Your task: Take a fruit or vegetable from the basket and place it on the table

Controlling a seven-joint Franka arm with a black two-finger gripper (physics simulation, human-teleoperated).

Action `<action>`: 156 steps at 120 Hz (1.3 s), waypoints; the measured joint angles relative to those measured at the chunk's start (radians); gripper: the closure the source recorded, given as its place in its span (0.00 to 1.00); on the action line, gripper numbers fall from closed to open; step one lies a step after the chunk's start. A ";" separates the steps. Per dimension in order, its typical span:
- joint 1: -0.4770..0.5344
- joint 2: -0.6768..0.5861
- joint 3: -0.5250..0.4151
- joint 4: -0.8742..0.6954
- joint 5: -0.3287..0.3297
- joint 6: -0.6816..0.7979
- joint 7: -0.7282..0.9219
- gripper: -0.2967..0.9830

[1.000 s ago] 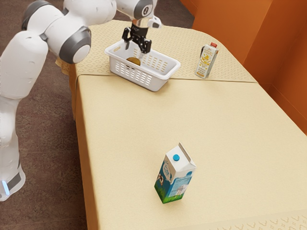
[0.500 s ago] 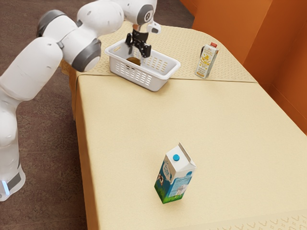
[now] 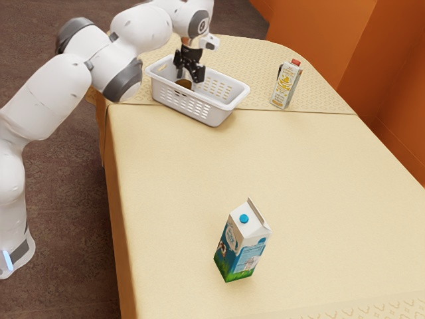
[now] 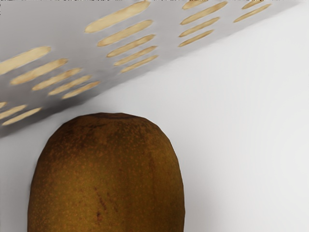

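Exterior view: one white arm coming in from the view's left, its one black gripper pointing down into the basket. Two jaws, standing wide apart, holding nothing; the fruit lies low, by the fingertips. Whether either finger touches it, I cannot tell.

Basket is white, slotted, upright on the far part of the table, toward the exterior view's left. Two cartons stand upright outside it. First, a red-capped carton, far, to the right of the basket in the exterior view and apart from it. Second, a blue-capped milk carton, near, well apart from basket and arm, with blue sides and green along its base.

Wrist view gives close detail the exterior view lacks: the fruit's rounded end, brown-gold skin, fine orange speckles and a few dark marks. It lies on the basket's smooth white floor, near a slotted wall, a little bare floor between. Yellow cloth shows through the slots.

Count: one arm, one gripper, one basket, one table, two cartons; one fruit seen, inside the basket.
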 joint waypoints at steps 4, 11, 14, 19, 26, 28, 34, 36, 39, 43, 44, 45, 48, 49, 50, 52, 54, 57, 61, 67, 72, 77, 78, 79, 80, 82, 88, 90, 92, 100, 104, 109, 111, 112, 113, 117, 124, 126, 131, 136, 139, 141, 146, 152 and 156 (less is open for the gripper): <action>0.003 0.002 0.001 -0.001 -0.011 0.001 0.009 0.23; 0.006 0.008 0.000 -0.001 -0.024 0.002 0.024 0.23; 0.007 0.010 0.000 -0.001 -0.029 0.002 0.030 0.23; 0.011 0.014 0.000 -0.002 -0.035 0.003 0.039 0.23; 0.015 0.020 0.000 -0.006 -0.042 0.005 0.052 0.23; 0.016 0.022 0.000 -0.007 -0.043 0.006 0.055 0.23; 0.017 0.027 0.001 -0.009 -0.046 0.007 0.064 0.23; 0.017 0.028 0.001 -0.009 -0.047 0.008 0.067 0.23; 0.017 0.030 0.001 -0.010 -0.048 0.008 0.071 0.23; 0.017 0.031 0.001 -0.010 -0.049 0.009 0.077 0.23; 0.017 0.032 0.001 -0.010 -0.050 0.009 0.078 0.23; 0.017 0.032 0.001 -0.010 -0.050 0.009 0.079 0.23; 0.017 0.032 0.001 -0.010 -0.049 0.010 0.083 0.23; 0.017 0.033 0.002 -0.010 -0.049 0.010 0.084 0.23; 0.017 0.033 0.003 -0.010 -0.049 0.010 0.085 0.23; 0.017 0.032 0.004 -0.010 -0.049 0.010 0.088 0.23; 0.017 0.033 0.005 -0.009 -0.048 0.010 0.090 0.23; 0.020 0.032 0.006 -0.009 -0.048 0.011 0.093 0.23; 0.023 0.032 0.006 -0.010 -0.047 0.011 0.098 0.23; 0.026 0.035 0.007 -0.010 -0.046 0.014 0.104 0.23; 0.027 0.038 0.007 -0.010 -0.046 0.019 0.110 0.22; 0.029 0.039 0.008 -0.010 -0.046 0.023 0.118 0.22; 0.029 0.039 0.008 -0.010 -0.046 0.023 0.119 0.22; 0.030 0.039 0.008 -0.010 -0.047 0.024 0.121 0.22; 0.030 0.039 0.008 -0.010 -0.047 0.025 0.123 0.22; 0.030 0.040 0.008 -0.009 -0.047 0.026 0.126 0.22; 0.031 0.040 0.008 -0.009 -0.048 0.030 0.136 0.23; 0.031 0.041 0.008 -0.009 -0.048 0.031 0.140 0.22; 0.031 0.041 0.008 -0.009 -0.049 0.033 0.143 0.22; 0.031 0.044 0.008 -0.009 -0.050 0.037 0.156 0.22; 0.031 0.044 0.008 -0.010 -0.050 0.039 0.163 0.22; 0.032 0.045 0.008 -0.010 -0.050 0.041 0.170 0.22; 0.032 0.045 0.008 -0.010 -0.051 0.042 0.173 0.23; 0.032 0.045 0.008 -0.010 -0.051 0.042 0.175 0.23; 0.032 0.045 0.009 -0.010 -0.051 0.043 0.176 0.24; 0.030 0.046 0.015 -0.010 -0.052 0.044 0.183 0.27; 0.028 0.046 0.021 -0.010 -0.052 0.045 0.192 0.34; 0.028 0.045 0.023 -0.010 -0.051 0.045 0.194 0.36; 0.025 0.042 0.025 -0.009 -0.044 0.044 0.197 0.45; 0.022 0.038 0.026 -0.006 -0.032 0.042 0.196 0.55; 0.021 0.036 0.026 -0.005 -0.025 0.042 0.195 0.56; 0.020 0.035 0.026 -0.004 -0.020 0.042 0.195 0.57; 0.019 0.030 0.027 -0.003 -0.008 0.041 0.193 0.59; 0.015 0.024 0.027 -0.001 0.009 0.038 0.191 0.57; 0.012 0.018 0.028 0.000 0.019 0.034 0.189 0.54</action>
